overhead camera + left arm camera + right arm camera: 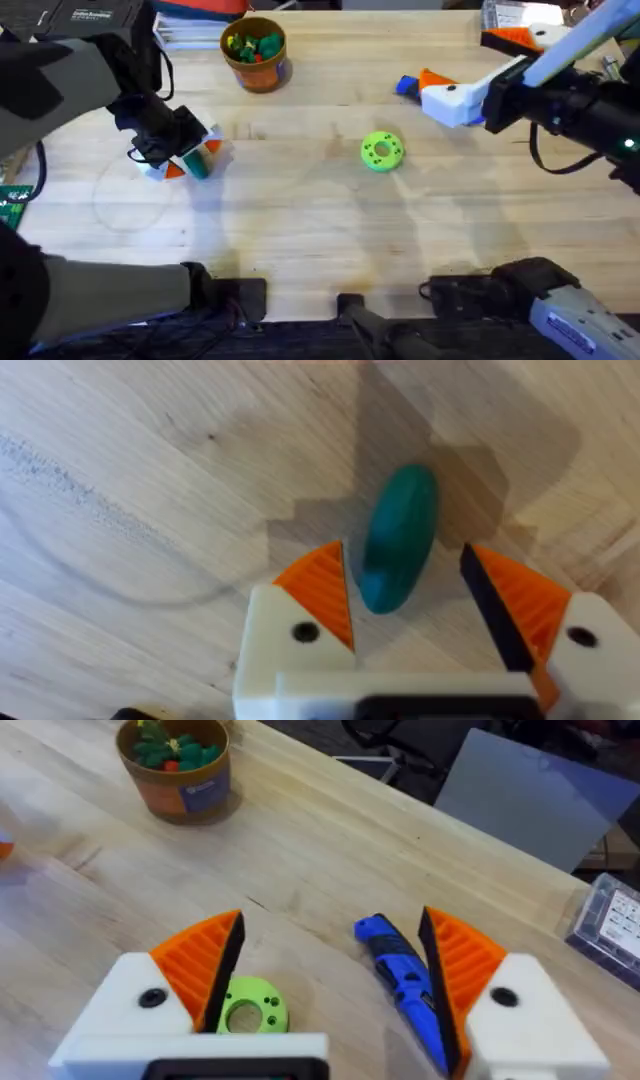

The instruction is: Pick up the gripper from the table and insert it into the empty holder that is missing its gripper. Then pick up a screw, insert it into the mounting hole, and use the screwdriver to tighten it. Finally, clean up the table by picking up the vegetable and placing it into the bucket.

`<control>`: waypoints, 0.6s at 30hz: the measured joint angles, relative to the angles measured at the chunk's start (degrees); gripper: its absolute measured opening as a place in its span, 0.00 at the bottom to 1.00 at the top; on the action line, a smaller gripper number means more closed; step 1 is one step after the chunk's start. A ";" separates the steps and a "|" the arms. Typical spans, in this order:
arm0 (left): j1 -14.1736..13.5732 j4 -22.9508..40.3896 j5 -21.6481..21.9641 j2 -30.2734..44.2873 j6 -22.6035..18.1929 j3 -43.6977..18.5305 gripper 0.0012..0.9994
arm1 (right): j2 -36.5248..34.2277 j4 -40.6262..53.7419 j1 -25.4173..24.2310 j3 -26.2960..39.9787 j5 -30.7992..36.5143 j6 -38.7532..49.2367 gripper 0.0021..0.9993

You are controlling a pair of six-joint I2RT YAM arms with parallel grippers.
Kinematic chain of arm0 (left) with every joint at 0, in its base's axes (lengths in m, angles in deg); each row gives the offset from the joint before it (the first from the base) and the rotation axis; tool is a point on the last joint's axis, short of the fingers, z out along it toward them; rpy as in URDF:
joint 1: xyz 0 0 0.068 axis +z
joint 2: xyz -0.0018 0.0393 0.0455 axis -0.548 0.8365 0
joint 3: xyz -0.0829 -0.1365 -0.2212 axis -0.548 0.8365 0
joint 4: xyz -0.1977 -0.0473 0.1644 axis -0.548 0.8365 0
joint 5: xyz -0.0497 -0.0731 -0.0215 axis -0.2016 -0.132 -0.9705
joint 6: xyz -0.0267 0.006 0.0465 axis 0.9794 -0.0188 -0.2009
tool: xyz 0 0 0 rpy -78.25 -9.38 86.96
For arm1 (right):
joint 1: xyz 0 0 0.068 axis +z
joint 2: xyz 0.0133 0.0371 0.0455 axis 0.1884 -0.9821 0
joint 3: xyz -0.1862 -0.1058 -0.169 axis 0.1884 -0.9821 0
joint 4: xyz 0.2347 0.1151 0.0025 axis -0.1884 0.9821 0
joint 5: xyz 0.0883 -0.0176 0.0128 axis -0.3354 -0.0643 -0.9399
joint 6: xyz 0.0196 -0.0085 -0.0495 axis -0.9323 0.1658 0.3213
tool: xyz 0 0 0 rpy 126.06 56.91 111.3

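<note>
Orange-padded fingers [318, 595] of the left end effector [405, 605] stand spread around the vegetable [400, 538] lying on the desk [150, 480]. Spread too, the right end effector [330, 960] hovers over the screwdriver [400, 975], the bucket [178, 765] well beyond.

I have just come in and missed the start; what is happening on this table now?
The left hand is open around the small dark green oblong toy vegetable, which lies on the wooden table. The right hand, also open, hovers near the blue pen-shaped screwdriver. The round tan-orange bucket waits at the far side.
</note>
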 joint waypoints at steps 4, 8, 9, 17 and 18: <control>0.00 0.27 -0.04 0.60 0.62 0.02 0.47 | 0.00 -1.47 0.00 0.00 0.00 0.00 1.00; 0.11 0.63 -0.28 0.41 0.61 -0.63 0.02 | -0.12 -2.90 0.00 0.00 0.00 0.18 0.99; 0.11 1.31 -0.80 0.42 0.65 -0.89 0.01 | -0.17 -3.06 0.00 0.00 0.00 0.32 0.99; 0.03 9.80 -8.71 0.78 1.78 -11.55 0.02 | -0.72 -5.42 0.00 0.00 0.00 0.92 0.99; -0.08 9.63 -9.90 0.80 1.92 -13.52 0.02 | -0.72 -5.65 0.00 0.00 0.00 0.92 0.99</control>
